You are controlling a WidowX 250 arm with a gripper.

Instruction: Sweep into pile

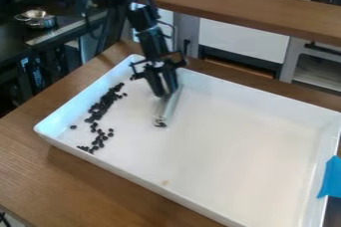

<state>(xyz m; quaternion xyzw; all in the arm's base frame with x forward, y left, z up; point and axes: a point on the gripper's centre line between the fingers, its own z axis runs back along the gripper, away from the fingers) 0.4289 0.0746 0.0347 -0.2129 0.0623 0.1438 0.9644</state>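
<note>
The black gripper [164, 91] hangs over the upper left part of the white tray [246, 144], shut on a pale grey bar-like sweeper [168, 107]. The sweeper slants down from the fingers to the tray floor, with a small dark bit at its lower tip. Many small black pieces [101, 106] lie to the left of the gripper, in an uneven band along the tray's left side. Toward the front left corner, more loose pieces [100, 139] are scattered, and one lies apart near the left wall.
Raised white walls surround the tray on a brown wooden table [86, 183]. Blue tape [331, 178] sticks to the right wall. A wooden shelf [246, 7] runs behind, above white cabinets. A metal pot [38, 19] stands on the dark counter at the upper left.
</note>
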